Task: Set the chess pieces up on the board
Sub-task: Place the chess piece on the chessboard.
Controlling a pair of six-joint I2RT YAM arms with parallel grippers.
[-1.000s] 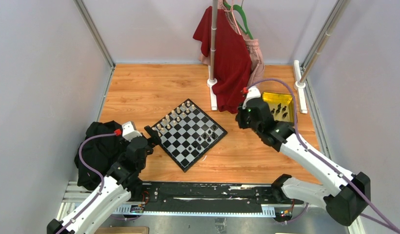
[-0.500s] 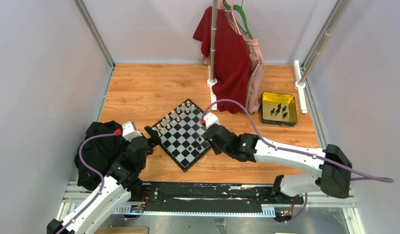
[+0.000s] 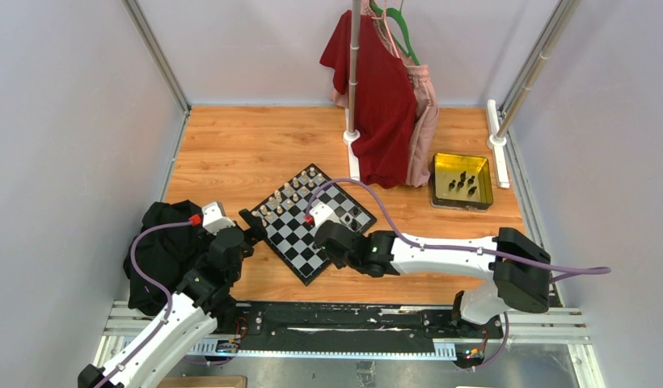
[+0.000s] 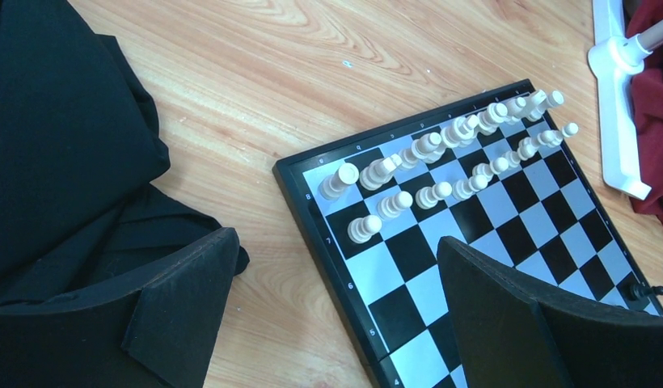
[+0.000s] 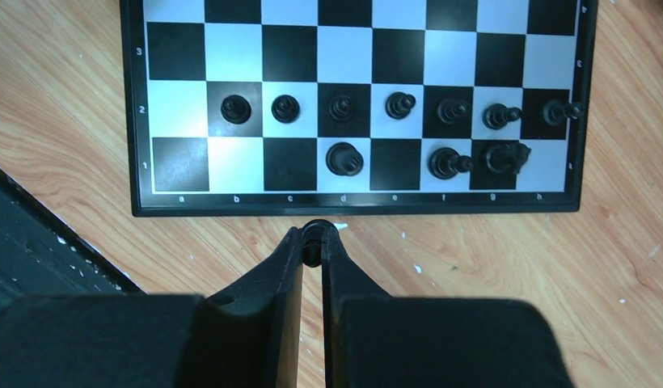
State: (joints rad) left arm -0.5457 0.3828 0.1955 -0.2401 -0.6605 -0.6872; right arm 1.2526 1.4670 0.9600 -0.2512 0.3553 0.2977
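Right wrist view: the right gripper (image 5: 312, 242) is pinched on a tiny black chessman (image 5: 314, 231), held at its fingertips over the wooden table (image 5: 78, 105) just off the board (image 5: 361, 207), near the d file. More black pieces (image 5: 342, 158) stand on the board's two nearest rows. Cream pieces (image 4: 429, 145) line the opposite two rows. The left gripper (image 4: 336, 245) hangs by that corner, jaws wide apart and holding nothing, beside a black cloth (image 4: 61, 137). A few chessmen sit in the yellow tray (image 3: 436, 182), well apart.
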